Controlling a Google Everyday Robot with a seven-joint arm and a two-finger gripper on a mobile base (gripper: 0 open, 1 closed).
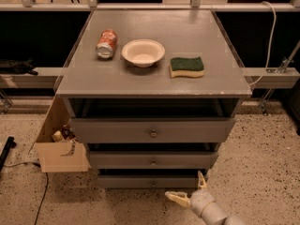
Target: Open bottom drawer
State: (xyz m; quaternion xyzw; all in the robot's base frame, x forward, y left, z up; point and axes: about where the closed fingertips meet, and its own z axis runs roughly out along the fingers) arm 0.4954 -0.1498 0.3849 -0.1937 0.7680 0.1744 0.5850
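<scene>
In the camera view, we locate the bottom drawer [136,182] lowest in the grey cabinet [225,130], its front running left to right with a tiny knob [153,183] at centre. The claw [190,190] sits below and to the right of that knob, released, fingers spread and gripping nothing. The arm [220,214] is cut off by the frame's bottom edge, and we cannot tell whether the upper finger touches the drawer front's right end.

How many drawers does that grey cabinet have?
3, stacked: the top drawer is widest, the middle drawer lies beneath it, and the bottom drawer is lowest. None seems hidden. The robot's open pincer sits just in front of the bottom drawer's right end.
</scene>
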